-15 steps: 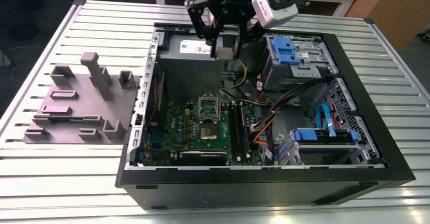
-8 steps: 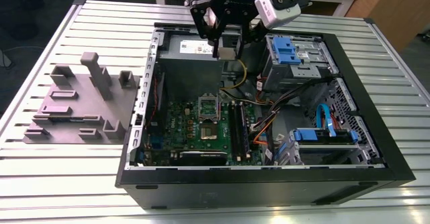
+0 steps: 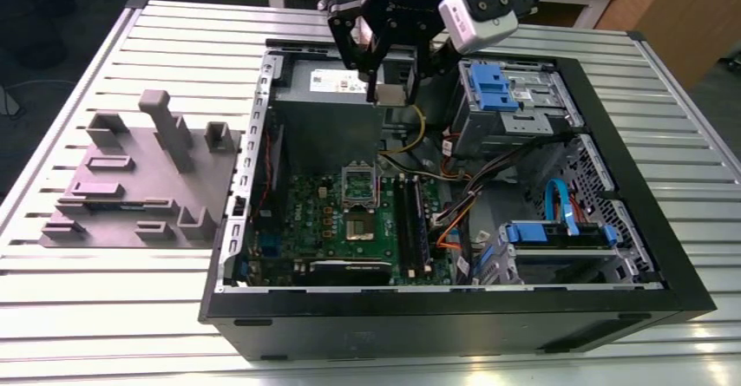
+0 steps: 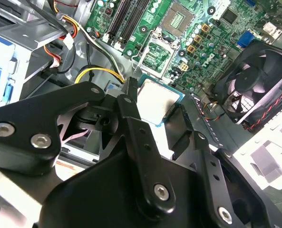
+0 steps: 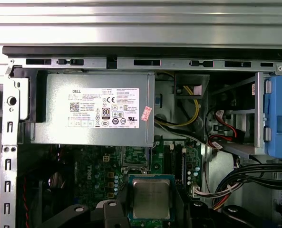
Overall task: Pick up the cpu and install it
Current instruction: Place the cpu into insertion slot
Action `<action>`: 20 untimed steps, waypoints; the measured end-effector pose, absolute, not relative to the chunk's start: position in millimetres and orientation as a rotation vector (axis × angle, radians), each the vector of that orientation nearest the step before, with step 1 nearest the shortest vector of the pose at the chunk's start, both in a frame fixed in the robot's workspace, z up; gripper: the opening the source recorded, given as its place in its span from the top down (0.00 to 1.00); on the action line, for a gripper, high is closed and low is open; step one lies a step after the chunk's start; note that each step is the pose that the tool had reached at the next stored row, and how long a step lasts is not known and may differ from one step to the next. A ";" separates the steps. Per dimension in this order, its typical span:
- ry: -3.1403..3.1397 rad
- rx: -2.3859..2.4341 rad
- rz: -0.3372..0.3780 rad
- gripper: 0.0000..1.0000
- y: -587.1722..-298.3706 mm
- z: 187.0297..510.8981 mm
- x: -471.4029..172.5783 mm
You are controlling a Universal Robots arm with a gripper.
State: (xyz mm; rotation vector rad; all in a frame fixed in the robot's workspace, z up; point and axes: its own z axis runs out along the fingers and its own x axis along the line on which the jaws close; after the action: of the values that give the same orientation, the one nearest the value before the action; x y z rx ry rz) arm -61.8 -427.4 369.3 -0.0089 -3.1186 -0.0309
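While I hang over the open computer case (image 3: 463, 321), my gripper (image 4: 155, 105) is clenched on the cpu (image 4: 156, 99), its black fingers (image 4: 131, 118) pressing two opposite edges of the chip. The cpu sits flat between them, silver-grey top towards the wrist cameras with a thin green rim round it, and it is held in the air, clear of the board; the first wrist view shows the same grasp (image 5: 151, 197). Below it lies the green motherboard (image 4: 212, 42), where the socket (image 4: 179, 19) stands uncovered and its metal frame (image 4: 154, 51) is swung up beside it. Long black RAM sticks (image 4: 126, 21) run alongside the socket, a yellow cable (image 4: 100, 72) loops near my fingers, and a black fan (image 4: 255, 80) sits at the board's edge. Farther off is the grey power supply (image 5: 50, 109), carrying a white label (image 5: 105, 108) crowded with small print and marks, and a little red-and-white sticker (image 5: 146, 113) at its corner. In the exterior view the case rests on a slatted metal table (image 3: 116, 317), with blue drive brackets (image 3: 501, 82) inside it and a grey moulded fixture (image 3: 139, 178) close beside it on the exterior view's left.
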 end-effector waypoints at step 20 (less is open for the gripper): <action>-3.119 -0.009 -0.031 0.53 -428.1 362.2 -61.8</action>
State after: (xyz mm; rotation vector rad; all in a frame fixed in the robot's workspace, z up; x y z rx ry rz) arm -61.8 -428.1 362.2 -0.0089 -3.1185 -0.0309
